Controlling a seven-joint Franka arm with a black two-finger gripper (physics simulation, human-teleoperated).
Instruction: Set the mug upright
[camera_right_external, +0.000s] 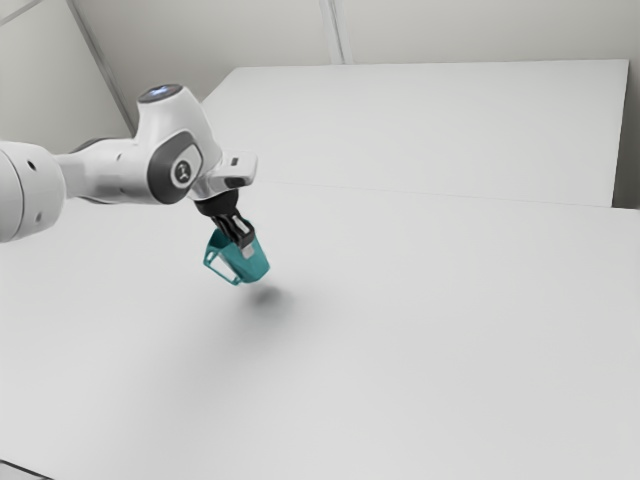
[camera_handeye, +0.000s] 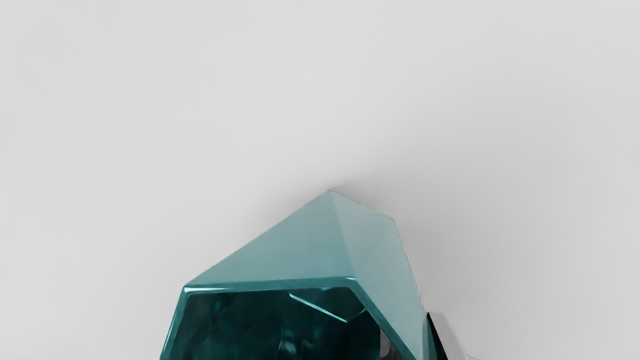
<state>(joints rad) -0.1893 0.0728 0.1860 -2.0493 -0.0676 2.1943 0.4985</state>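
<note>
One glossy, faceted teal mug (camera_handeye: 285, 255), tilted over smooth pale table (camera_right_external: 420, 350), black claw (camera_right_external: 245, 246) clamped on mug

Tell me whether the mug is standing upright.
No, in the exterior view the mug tilts at a clear slant at the gripper, its base angled toward that view's right.

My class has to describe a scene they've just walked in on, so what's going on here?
A robot arm's black two-finger gripper is holding a teal, faceted mug with an angular handle. The mug is tilted, not upright, and appears to hang just above the smooth white table, over its soft shadow. Its handle faces the exterior view's left.
</note>
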